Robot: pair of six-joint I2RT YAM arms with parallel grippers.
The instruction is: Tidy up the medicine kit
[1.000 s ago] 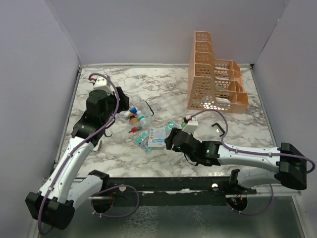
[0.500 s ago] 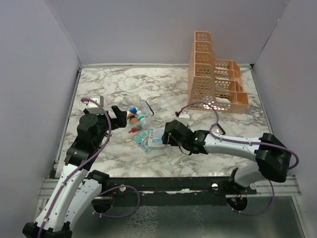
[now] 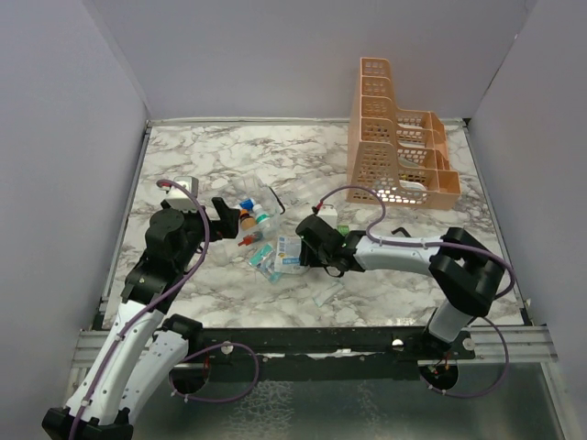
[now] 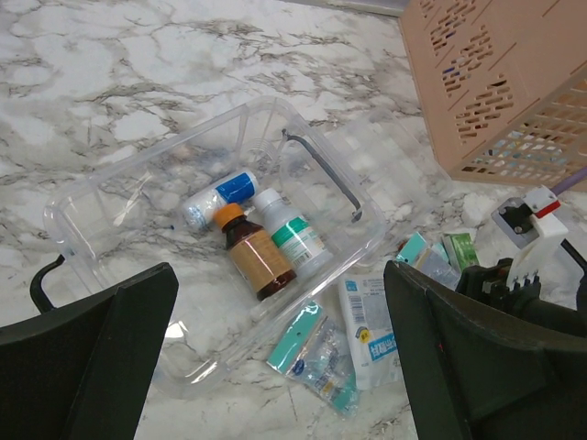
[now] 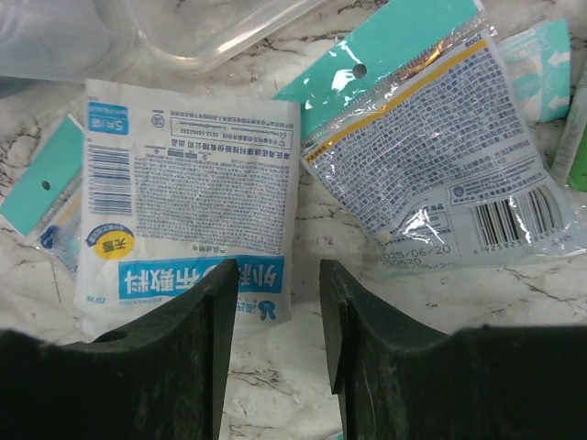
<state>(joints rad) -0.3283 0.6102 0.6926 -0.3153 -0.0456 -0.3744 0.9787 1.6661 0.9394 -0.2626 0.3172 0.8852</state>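
R gripper point(image 5: 278, 275) is only part open, holding nothing. Its fingers straddle the right edge of a flat white sachet with a blue band point(image 5: 183, 183), with a teal-and-silver foil packet point(image 5: 431, 137) just beside it. L gripper point(image 4: 280, 284) is spread wide and empty, hanging over the medicine kit point(image 4: 101, 197), a small clear plastic box w/ a black handle. The kit sits on the white marble tabletop point(image 3: 275, 156), well apart from the tall orange perforated rack point(image 3: 394, 137). Inside it are a brown glass bottle point(image 4: 257, 261), a white bottle w/ green label point(image 4: 289, 234) and a blue-capped white tube point(image 4: 215, 197) (all lying down). The loose packets are just outside its near wall.
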